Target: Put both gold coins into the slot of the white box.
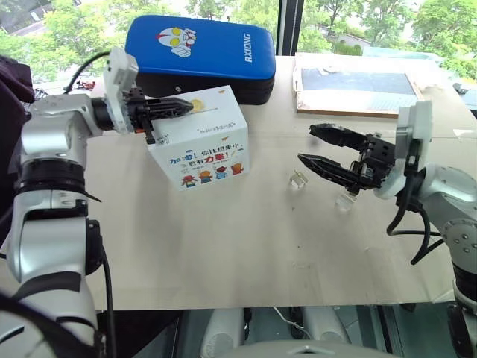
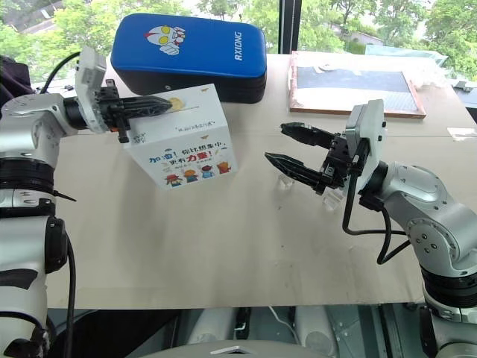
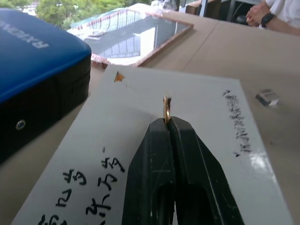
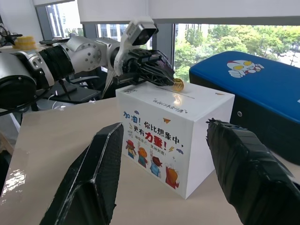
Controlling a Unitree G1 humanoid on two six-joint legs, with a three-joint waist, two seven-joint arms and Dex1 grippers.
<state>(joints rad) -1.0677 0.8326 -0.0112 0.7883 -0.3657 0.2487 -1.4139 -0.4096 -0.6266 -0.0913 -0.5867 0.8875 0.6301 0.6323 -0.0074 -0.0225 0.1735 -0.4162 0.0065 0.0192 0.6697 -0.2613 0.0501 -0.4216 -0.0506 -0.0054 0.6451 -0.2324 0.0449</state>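
One gold coin (image 4: 178, 85) pinched edge-on in left gripper (image 3: 167, 123) above white box (image 1: 200, 139): align with slot (image 4: 187, 95), then release; right gripper (image 1: 319, 146) wide, empty, at 3 o'clock.

Box at our left, padded case behind it

We see the white box (image 1: 201, 142) on the table (image 1: 246, 246), the padded case (image 1: 201, 52) just behind it, a framed board (image 1: 358, 83) behind at right, and two small clear blocks (image 1: 298, 180) on the table right of the box.
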